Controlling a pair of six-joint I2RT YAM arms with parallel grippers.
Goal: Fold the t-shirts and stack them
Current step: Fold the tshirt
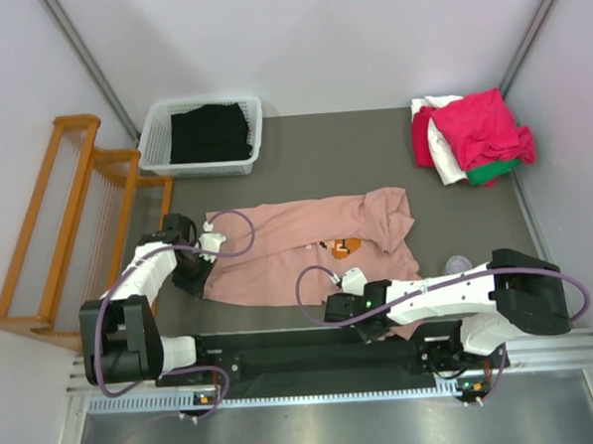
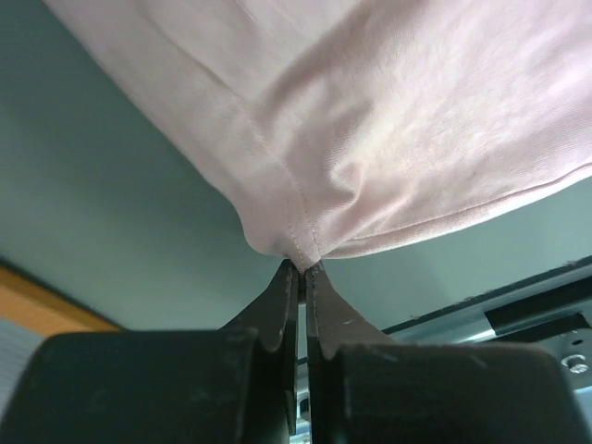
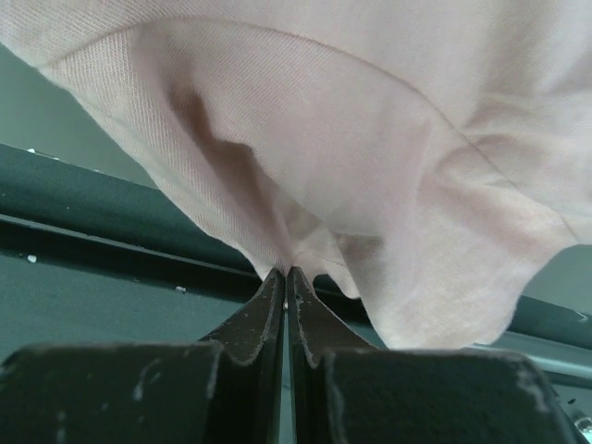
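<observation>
Both jaws pinch the pink t-shirt [image 1: 269, 263] at its edge.

No writing, brand or number can be read. The large dusty-pink cloth t-shirt [image 1: 279, 268] bears a small orange-and-dark print patch [image 1: 344, 246], at 3 o'clock from its middle, too small to read.

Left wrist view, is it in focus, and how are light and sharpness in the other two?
Left wrist view: the dusty-pink t-shirt is sharp at its hem seam, softer toward the top edge; the left end effector is dark. Right wrist view: weave sharp, a deep shadow in the fold above the right end effector. Top view: even light, soft shadows.
</observation>
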